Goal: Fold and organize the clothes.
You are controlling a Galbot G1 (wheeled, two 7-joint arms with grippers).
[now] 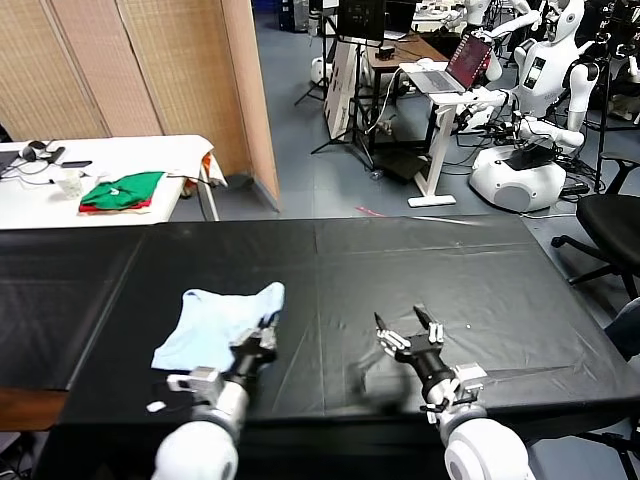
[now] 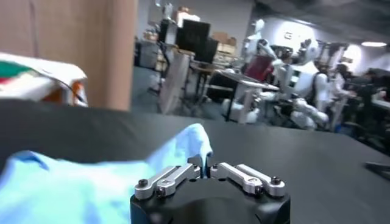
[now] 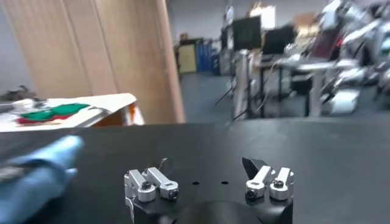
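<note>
Pale-blue T-shirt (image 1: 222, 322) crumpled on black table (image 1: 400, 270); left gripper (image 1: 262, 335) jaws narrow at its edge; right gripper (image 1: 408, 333) jaws wide.

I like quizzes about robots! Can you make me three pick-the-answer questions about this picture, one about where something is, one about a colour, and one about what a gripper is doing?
1. Where does the T-shirt lie?
A. On the black table, by the left gripper
B. On the floor
C. On the office chair

2. What colour is the T-shirt?
A. Red
B. Pale blue
C. Yellow

3. How is the right gripper?
A. Shut on the T-shirt
B. Open and holding nothing
C. Shut on a cup

Answers:
1. A, because the head view shows it crumpled on the black table right at the left gripper.
2. B, because the cloth looks pale sky blue in the head view and the left wrist view.
3. B, because its fingers stand wide apart over bare table with nothing between them.
</note>
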